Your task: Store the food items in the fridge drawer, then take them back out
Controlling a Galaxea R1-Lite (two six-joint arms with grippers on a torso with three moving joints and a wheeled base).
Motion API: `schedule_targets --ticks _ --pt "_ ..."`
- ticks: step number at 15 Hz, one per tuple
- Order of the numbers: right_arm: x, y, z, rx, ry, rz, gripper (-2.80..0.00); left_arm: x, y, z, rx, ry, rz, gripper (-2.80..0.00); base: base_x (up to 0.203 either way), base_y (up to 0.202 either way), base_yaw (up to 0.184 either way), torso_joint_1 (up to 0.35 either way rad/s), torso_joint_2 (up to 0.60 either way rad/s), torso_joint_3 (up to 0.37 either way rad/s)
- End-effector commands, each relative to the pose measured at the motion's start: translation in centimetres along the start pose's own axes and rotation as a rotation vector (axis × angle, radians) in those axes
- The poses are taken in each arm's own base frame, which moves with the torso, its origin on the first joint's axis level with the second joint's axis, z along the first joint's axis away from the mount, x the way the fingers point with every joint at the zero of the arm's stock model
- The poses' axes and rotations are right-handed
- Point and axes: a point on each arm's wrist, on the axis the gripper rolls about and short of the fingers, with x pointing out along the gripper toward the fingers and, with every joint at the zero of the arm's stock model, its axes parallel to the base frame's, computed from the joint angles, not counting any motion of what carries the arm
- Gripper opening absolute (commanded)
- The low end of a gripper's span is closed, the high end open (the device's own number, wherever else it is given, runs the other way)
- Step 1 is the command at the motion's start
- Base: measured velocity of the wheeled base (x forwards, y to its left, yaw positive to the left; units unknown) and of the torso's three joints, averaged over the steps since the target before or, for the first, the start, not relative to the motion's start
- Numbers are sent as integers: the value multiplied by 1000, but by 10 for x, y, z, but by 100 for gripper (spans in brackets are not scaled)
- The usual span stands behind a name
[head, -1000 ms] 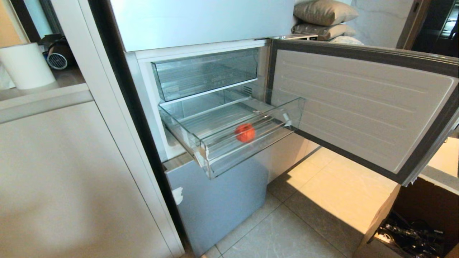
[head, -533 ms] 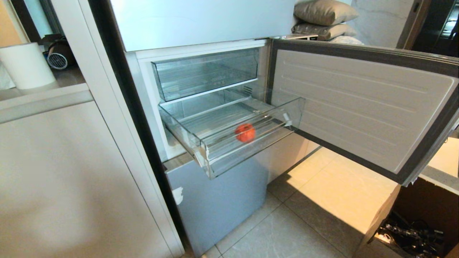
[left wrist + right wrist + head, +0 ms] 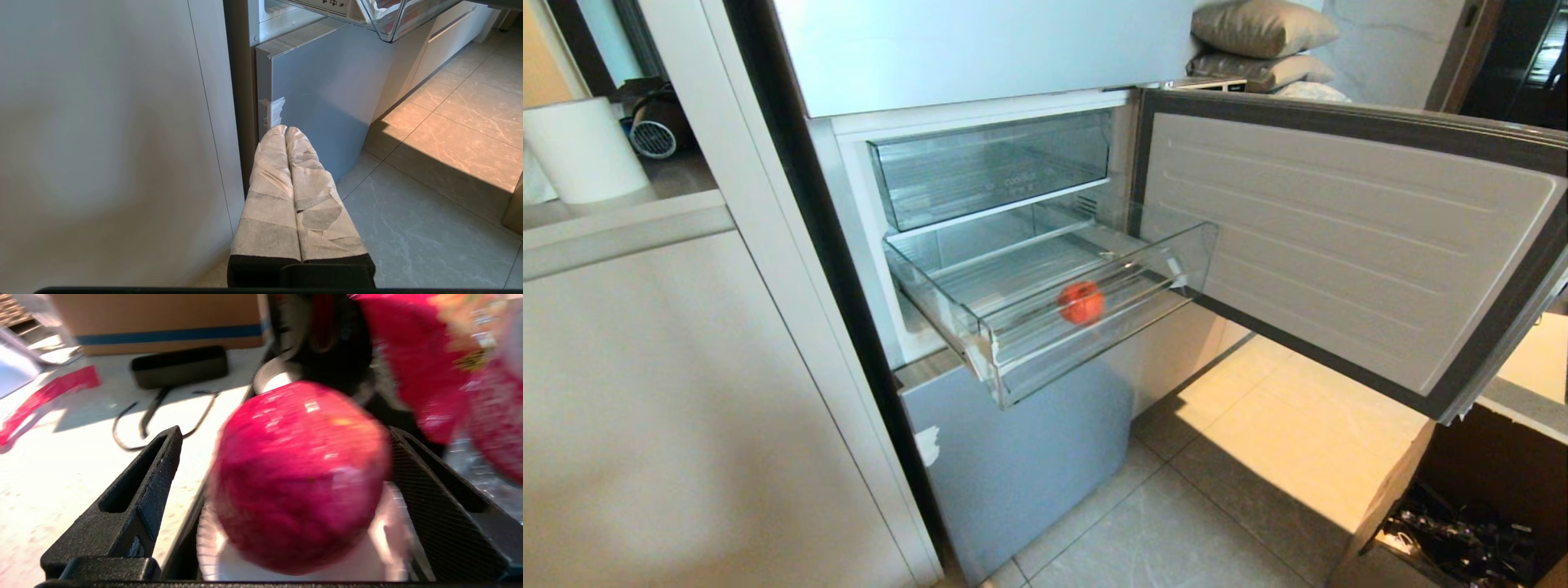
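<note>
A red apple (image 3: 1081, 302) lay in the pulled-out fridge drawer (image 3: 1094, 327). The right pincer (image 3: 282, 473) gaped wide around a second apple (image 3: 300, 477) on a white plate (image 3: 245, 563). The left pincer (image 3: 285, 132) hung clenched, empty, beside the fridge (image 3: 327, 94).

Left tool (image 3: 286, 132) parked low, pointing forward, about level, taped fingers (image 3: 271, 175) pressed flat together, nothing between them. Right tool (image 3: 282, 469) spread wide, black fingers (image 3: 141, 486) well apart on either side, not clamped on anything. Neither arm showing up in the head view.
</note>
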Motion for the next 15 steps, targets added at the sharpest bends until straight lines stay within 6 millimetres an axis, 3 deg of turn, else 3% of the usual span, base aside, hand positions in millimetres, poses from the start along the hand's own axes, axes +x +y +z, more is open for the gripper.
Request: schedule_targets --ticks 1,2,3,8,12,15 --pt "2 2 -6 3 7 15 0 0 0 0 0 -3 0 -280 0 0 0 0 0 0" --pt "2 3 -6 2 8 18 0 0 0 0 0 -2 0 -280 0 0 0 0 0 0" --pt "2 3 -6 1 8 18 -280 0 0 0 0 -2 0 -280 0 0 0 0 0 0" --pt "0 7 5 -1 -12 26 -280 0 0 0 0 -1 0 -280 0 0 0 0 0 0" --pt "-21 21 62 -5 -41 25 -280 0 0 0 0 -2 -1 -280 0 0 0 0 0 0" --pt "-59 34 102 6 6 15 -280 0 0 0 0 -2 0 -280 0 0 0 0 0 0"
